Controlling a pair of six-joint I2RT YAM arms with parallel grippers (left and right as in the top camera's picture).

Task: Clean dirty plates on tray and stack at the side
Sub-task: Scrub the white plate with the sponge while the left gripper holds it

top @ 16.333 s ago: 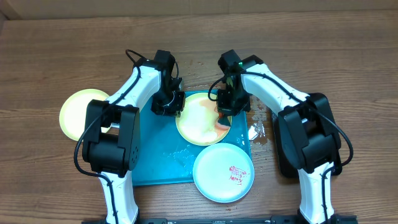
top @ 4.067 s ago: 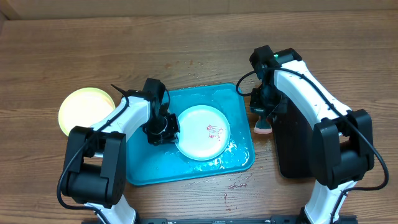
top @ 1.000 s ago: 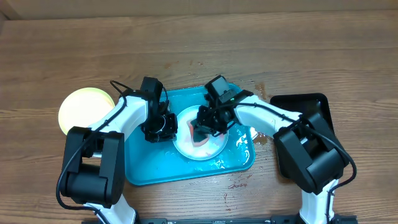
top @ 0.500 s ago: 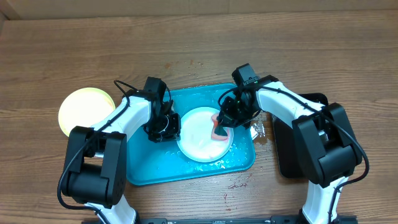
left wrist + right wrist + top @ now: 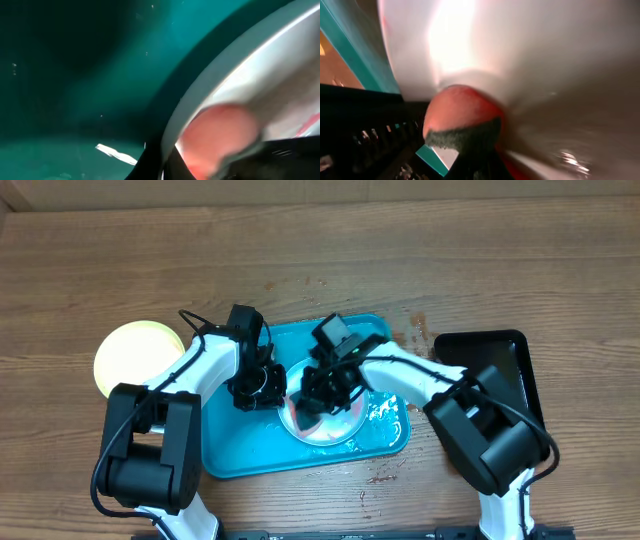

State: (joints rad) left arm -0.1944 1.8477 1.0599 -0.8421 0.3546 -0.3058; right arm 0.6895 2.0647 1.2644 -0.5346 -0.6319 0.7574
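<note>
My right gripper (image 5: 312, 400) pinches a pink sponge (image 5: 460, 117) with a dark green scrub face and presses it onto the white centre of a pale plate (image 5: 348, 423) directly under those jaws. The plate lies inside the turquoise tray (image 5: 235, 445), which spreads beneath both my jaws. My left gripper (image 5: 260, 388) sits low at the plate's rim, just beside my right jaws. Its wrist camera shows only rim, tray floor and sponge up close, and those jaws are closed. A yellow-green plate (image 5: 130, 358) rests on the wooden table (image 5: 320, 250), well out beyond my left jaws and off the tray. A black tray (image 5: 505, 360) lies well apart beyond my right arm.
</note>
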